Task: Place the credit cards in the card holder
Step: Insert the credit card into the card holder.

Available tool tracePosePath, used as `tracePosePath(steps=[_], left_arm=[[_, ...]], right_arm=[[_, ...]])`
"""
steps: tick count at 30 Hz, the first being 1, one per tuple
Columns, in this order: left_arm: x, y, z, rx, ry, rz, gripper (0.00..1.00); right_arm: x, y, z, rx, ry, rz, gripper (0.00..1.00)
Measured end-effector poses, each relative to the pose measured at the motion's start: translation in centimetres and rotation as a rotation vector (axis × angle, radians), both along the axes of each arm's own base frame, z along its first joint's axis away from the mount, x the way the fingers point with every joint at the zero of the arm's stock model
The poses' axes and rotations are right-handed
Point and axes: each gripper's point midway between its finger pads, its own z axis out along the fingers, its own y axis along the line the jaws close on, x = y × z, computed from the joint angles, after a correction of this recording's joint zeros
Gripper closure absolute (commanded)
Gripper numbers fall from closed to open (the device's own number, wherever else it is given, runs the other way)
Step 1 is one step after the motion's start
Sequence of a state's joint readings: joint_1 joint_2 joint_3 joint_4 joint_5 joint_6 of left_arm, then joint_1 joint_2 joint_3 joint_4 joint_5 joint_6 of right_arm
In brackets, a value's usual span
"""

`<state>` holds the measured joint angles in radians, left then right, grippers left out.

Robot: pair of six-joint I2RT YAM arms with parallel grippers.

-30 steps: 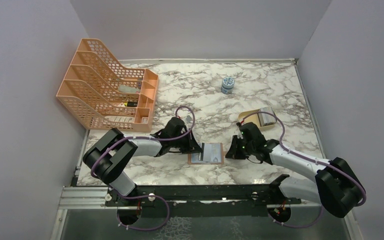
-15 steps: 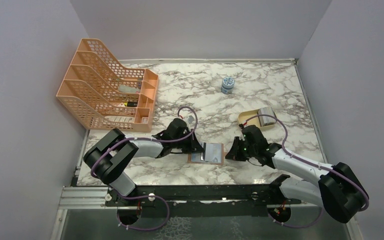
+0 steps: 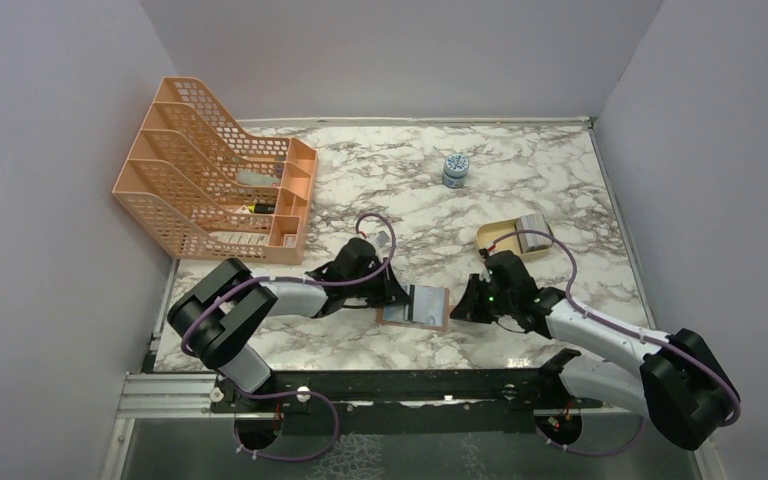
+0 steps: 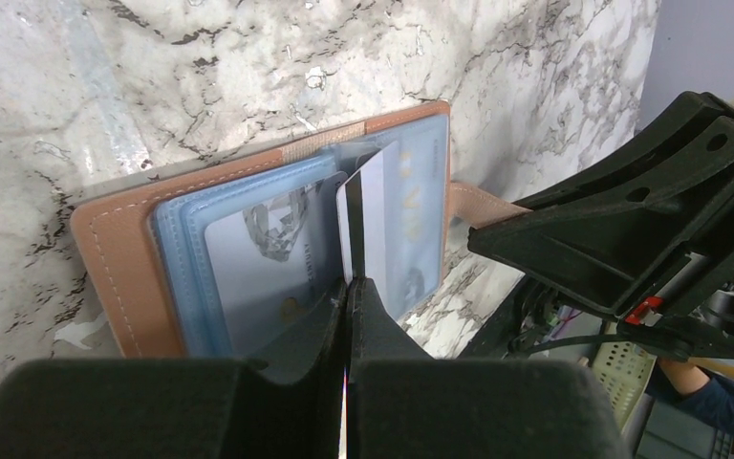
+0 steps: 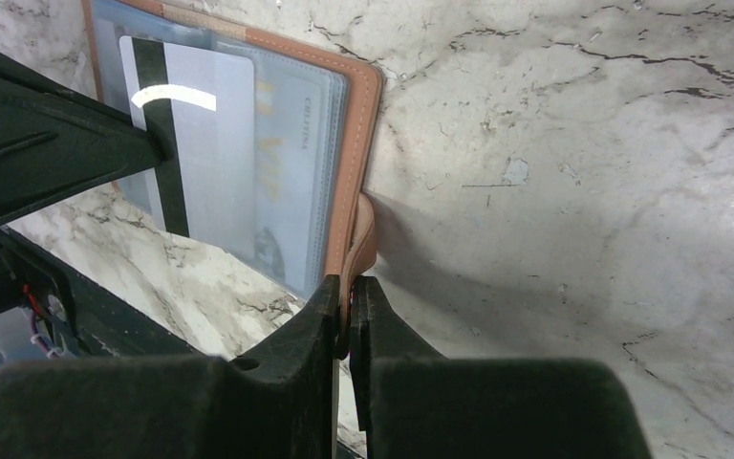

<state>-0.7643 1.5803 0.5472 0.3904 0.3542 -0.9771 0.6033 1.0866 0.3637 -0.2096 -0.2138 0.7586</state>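
Left wrist: left claw (image 4: 349,285) is clamping a card (image 4: 373,220) over the open wallet (image 4: 119,258); right claw (image 5: 347,289) is pinching its strap (image 5: 363,234).

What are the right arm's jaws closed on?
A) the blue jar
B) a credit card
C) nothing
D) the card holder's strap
D: the right wrist view shows the right jaws pinching the tan strap of the card holder; the left jaws hold the credit card.
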Motion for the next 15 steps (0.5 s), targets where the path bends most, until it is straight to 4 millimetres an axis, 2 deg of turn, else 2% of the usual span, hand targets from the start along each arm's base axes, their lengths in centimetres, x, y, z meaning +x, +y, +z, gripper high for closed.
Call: tracePosePath(steps=[9, 12, 15], left_arm=[[-0.25, -0.10, -0.05, 0.003, 0.010, 0.002, 0.59], [-0.28, -0.16, 0.32, 0.000, 0.007, 0.002, 0.52], [-0.06, -0.22, 0.78, 0.002, 0.002, 0.006, 0.50]], right_arm=[[-0.43, 0.01, 0.47, 0.010, 0.005, 0.010, 0.99], [-0.42, 0.05, 0.60, 0.014, 0.002, 0.012, 0.99], [-0.53, 0.16, 0.58, 0.018, 0.006, 0.020, 0.99]])
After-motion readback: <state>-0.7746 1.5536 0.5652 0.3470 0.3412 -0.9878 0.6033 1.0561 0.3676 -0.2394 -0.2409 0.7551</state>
